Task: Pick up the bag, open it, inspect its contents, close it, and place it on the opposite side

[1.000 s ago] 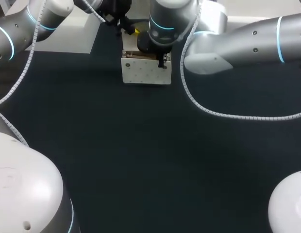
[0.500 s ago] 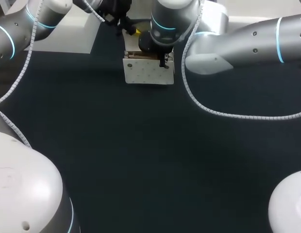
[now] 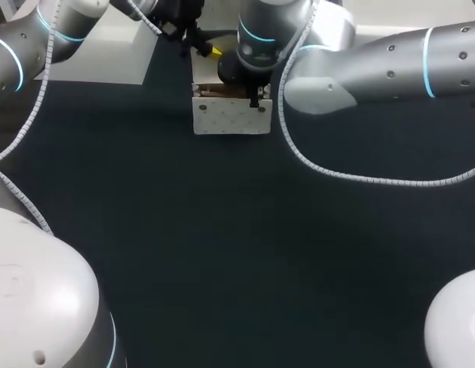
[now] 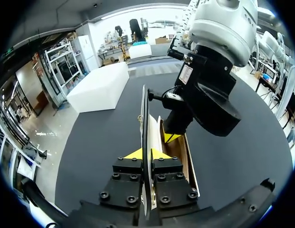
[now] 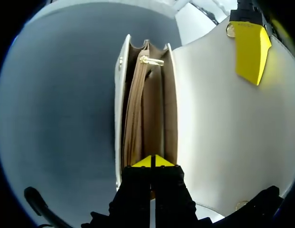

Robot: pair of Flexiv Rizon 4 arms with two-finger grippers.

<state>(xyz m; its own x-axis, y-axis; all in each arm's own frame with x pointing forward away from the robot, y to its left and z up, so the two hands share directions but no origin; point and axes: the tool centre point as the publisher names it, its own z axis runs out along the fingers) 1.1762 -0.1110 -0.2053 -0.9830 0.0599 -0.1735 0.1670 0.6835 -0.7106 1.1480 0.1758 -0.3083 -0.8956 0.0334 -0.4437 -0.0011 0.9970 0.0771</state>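
The dark table (image 3: 222, 253) fills the head view, and both arms meet at its far edge: the right arm (image 3: 391, 65) comes across from the right side, and the left arm (image 3: 31, 46) comes in from the far left corner. Below their wrists stands the bag (image 3: 230, 119), a small white handbag with a dotted front, upright on the table near the far edge and about midway across. Its mouth is open. The white flap (image 5: 219, 118) is lifted up and away from the body, showing the tan lining (image 5: 154, 118), which is split into narrow compartments. The left gripper (image 4: 146, 154) pinches this flap: in its own wrist view the flap runs edge-on as a thin dark line between the two yellow tips, which press on it from both sides. The right gripper (image 5: 152, 161) hangs straight over the open mouth with its fingers drawn close together, the tips at the compartment beside the flap. Whether anything lies between them cannot be made out. A small gold clasp (image 5: 151, 60) shows at the far end of the opening.
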